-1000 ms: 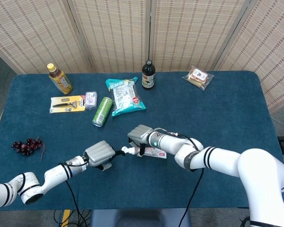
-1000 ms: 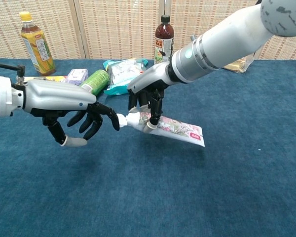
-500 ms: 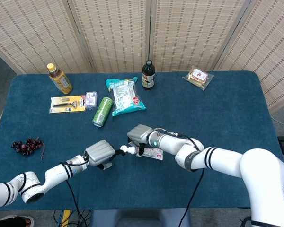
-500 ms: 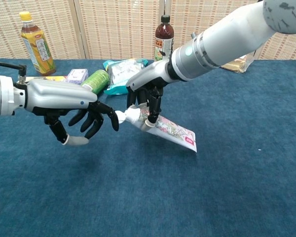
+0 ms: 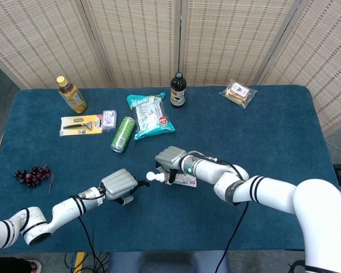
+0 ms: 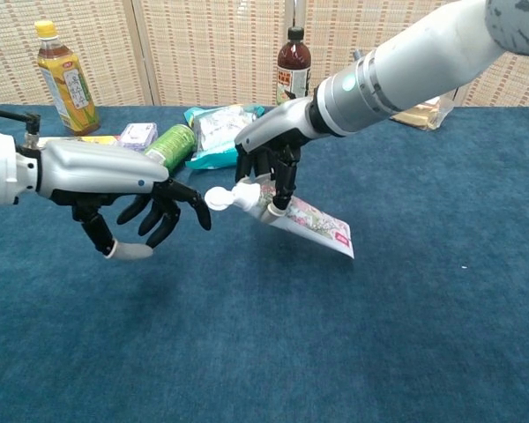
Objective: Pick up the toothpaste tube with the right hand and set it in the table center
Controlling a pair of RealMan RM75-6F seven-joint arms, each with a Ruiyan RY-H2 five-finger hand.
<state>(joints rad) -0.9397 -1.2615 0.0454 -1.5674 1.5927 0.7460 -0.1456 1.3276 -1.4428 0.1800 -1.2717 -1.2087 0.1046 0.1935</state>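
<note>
The right hand (image 6: 269,172) grasps the white, pink-printed toothpaste tube (image 6: 286,211) near its cap end, holding it tilted above the blue cloth table (image 6: 423,308), roughly mid-table. The left hand (image 6: 128,203) hangs just beside the cap, fingers loosely curled around nothing. The cap could knock those fingers and twist the tube loose. The chest view suggests the tail clears the cloth; the head view hides this.

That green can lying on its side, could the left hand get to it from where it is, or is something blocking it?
Probably yes. The left hand holds nothing, and the green can lies beyond it with bare cloth between them. The toothpaste tube, held by the right hand, sits off to the side, not in that path.
</note>
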